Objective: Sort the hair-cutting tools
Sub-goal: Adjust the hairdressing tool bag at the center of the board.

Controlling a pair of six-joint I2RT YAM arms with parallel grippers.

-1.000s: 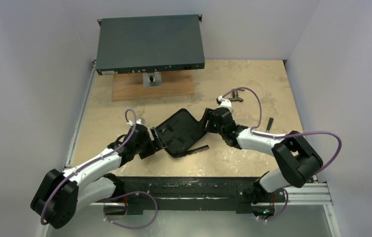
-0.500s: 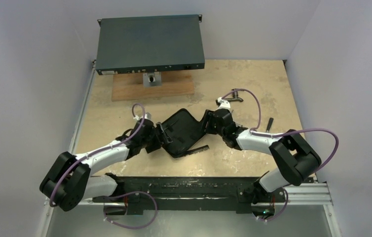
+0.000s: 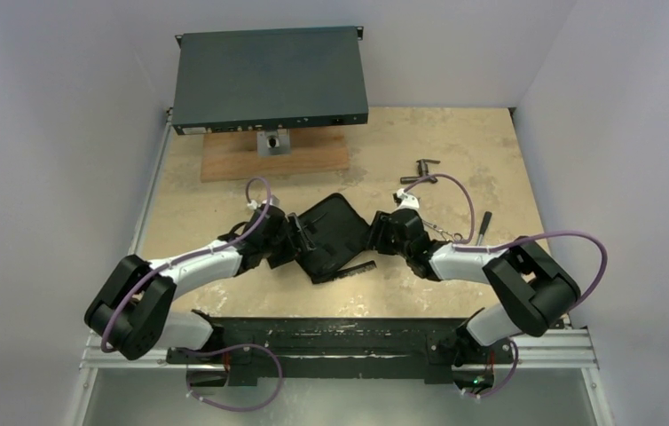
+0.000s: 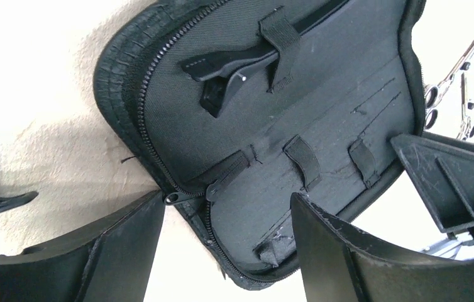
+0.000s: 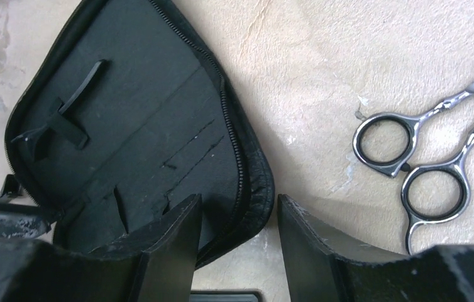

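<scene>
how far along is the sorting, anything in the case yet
Done: the black clip sits under an elastic loop inside the open zip case. In hand: nothing; the left tool and right tool, jaws apart, straddle opposite edges of the case. Left: the silver scissors lie on the table right of the case, and the comb lies by its near edge.
</scene>
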